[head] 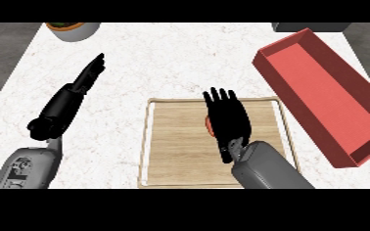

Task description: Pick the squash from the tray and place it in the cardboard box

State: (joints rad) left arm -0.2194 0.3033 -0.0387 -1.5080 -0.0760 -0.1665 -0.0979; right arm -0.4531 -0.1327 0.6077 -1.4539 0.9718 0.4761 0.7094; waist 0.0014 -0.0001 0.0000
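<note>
A wooden tray (173, 151) with a pale rim lies on the counter in the lower middle of the head view. My right hand (227, 117) hovers over it with straight fingers pointing away from me. Under its left side an orange-red sliver of the squash (208, 125) shows; the hand hides most of it. A red open box (318, 95) stands tilted at the right, beside the tray. My left hand (83, 83) rests at the left over the bare counter, fingers straight, holding nothing.
A white pot with a plant (72, 29) stands at the back left. A dark object (311, 27) sits at the back right behind the box. The white marbled counter (180, 58) stretches between the hands and the back edge.
</note>
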